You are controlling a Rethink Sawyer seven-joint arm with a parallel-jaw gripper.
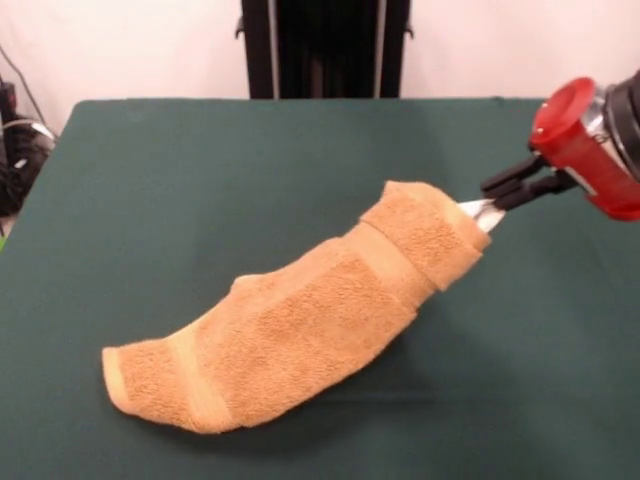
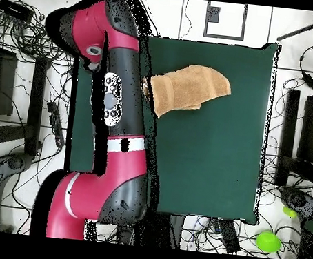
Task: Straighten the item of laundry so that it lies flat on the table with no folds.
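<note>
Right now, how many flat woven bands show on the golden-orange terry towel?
2. One woven band crosses the golden-orange terry towel near its low end on the dark green felt table; the other band sits near the raised end by the gripper. Folds may hide more.

1. The arm [image 2: 115,117] wears glossy red shells over black joints.
2. A white band rings it midway.
3. Its white panel carries small round buttons.
4. The gripper [image 1: 490,212] has black fingers with silvery tips.
</note>
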